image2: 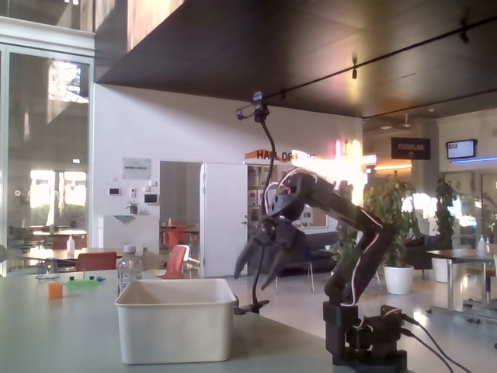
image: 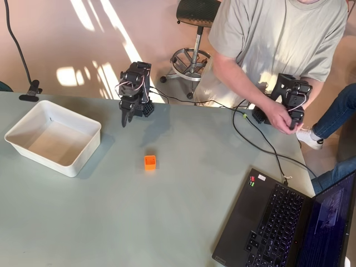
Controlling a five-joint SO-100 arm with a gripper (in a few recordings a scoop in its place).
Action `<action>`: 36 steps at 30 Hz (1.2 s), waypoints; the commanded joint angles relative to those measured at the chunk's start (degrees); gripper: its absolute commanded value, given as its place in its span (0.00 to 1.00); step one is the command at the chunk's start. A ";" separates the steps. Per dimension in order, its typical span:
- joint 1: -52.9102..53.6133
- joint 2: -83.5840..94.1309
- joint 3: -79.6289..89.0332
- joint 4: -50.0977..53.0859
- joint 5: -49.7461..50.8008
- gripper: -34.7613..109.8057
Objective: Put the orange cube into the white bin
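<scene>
The orange cube (image: pixel 150 162) rests on the grey-green table, apart from everything, near the middle in the overhead view; in the fixed view the orange cube (image2: pixel 54 290) sits far off at the left. At the table's left stands the white bin (image: pixel 53 136), with nothing in it, and it is in the foreground of the fixed view as the white bin (image2: pixel 175 318). My black gripper (image: pixel 127 118) hangs near the far table edge, above and left of the cube. Raised behind the bin, the gripper (image2: pixel 251 282) is open and holds nothing.
An open laptop (image: pixel 278 222) fills the table's lower right corner, with cables (image: pixel 261 147) running to it. A person sits at the far right edge. The arm's base (image2: pixel 361 338) stands at the table's back. A small green object (image2: pixel 81 284) shows beyond the cube in the fixed view.
</scene>
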 commanded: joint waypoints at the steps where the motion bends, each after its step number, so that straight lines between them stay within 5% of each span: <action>1: -4.48 -4.13 -5.54 -0.26 -3.78 0.44; 14: -19.34 -25.31 -10.81 -0.09 -7.12 0.45; 28: -19.86 -33.93 -10.90 0.35 -6.94 0.74; 36: -19.78 -39.64 -16.87 0.44 -6.94 0.78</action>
